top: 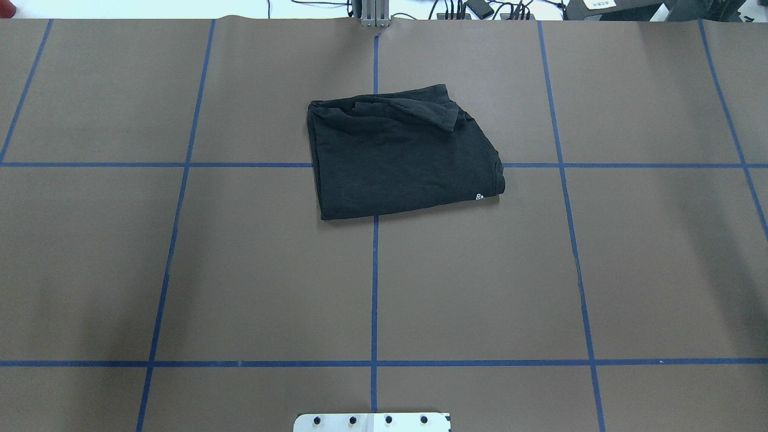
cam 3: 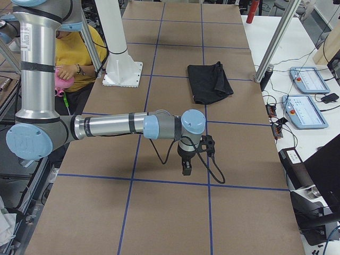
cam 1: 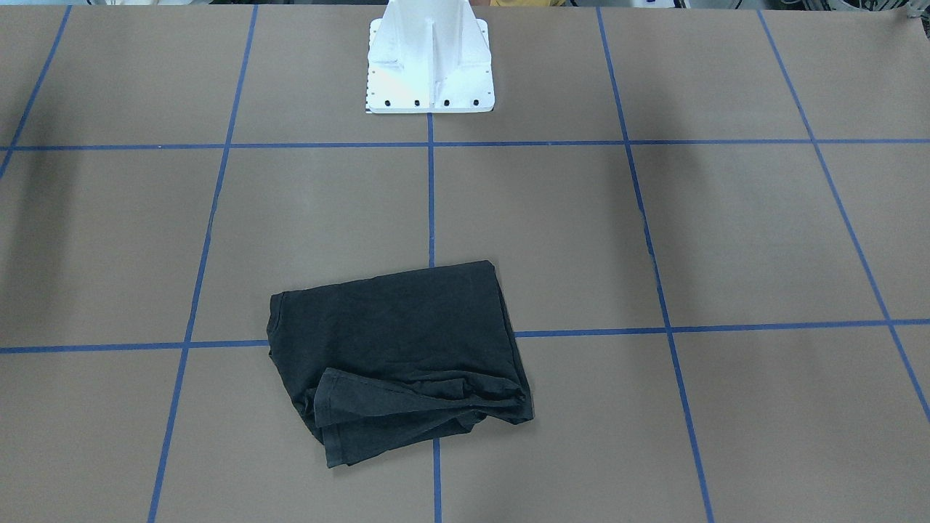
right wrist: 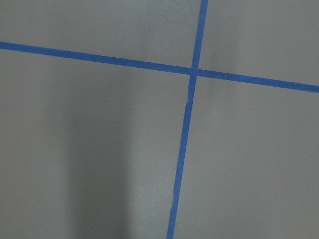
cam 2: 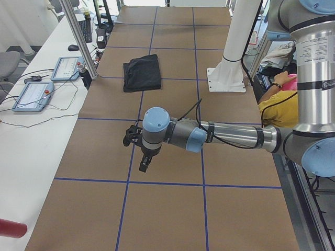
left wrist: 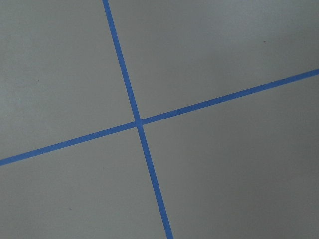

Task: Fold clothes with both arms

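Shirt: I see a black short-sleeved fabric T-shirt [top: 396,162], folded roughly rectangular, one sleeve on top; lies flat on the brown table [top: 240,270]
Arms: silver-grey jointed left arm [cam 2: 230,137], right arm [cam 3: 106,126], both stretched low; well apart from it

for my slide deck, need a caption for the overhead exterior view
Loosely folded black T-shirt on the brown, blue-taped table.

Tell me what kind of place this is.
Probably a robotics lab work cell: a table gridded with blue tape, the left arm over it, and teach pendants on a side bench.
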You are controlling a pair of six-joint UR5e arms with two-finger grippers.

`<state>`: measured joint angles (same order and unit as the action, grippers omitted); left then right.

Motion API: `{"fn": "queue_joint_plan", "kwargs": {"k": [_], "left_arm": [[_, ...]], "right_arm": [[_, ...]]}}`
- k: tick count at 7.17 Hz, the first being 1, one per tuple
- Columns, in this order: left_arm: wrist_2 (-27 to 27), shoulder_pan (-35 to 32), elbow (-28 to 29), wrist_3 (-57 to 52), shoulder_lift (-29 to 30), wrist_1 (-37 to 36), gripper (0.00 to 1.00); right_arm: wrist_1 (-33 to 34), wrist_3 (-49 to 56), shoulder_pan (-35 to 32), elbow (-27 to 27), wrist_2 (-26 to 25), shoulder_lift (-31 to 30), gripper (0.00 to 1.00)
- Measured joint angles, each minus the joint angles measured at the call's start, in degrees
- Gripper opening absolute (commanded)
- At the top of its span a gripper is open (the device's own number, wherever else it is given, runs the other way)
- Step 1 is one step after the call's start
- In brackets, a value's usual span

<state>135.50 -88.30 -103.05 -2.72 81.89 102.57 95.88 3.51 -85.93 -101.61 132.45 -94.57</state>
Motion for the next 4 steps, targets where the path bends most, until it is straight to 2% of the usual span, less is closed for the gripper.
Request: {"fn": "queue_joint_plan", "kwargs": {"k": [4], "left_arm": [[0.38,-0.03,-0.63,0.00,-0.04,0.00,1.00]], "right_arm": [[-0.16,0.01,0.04,0.07,0.00,0.11,1.00]]}}
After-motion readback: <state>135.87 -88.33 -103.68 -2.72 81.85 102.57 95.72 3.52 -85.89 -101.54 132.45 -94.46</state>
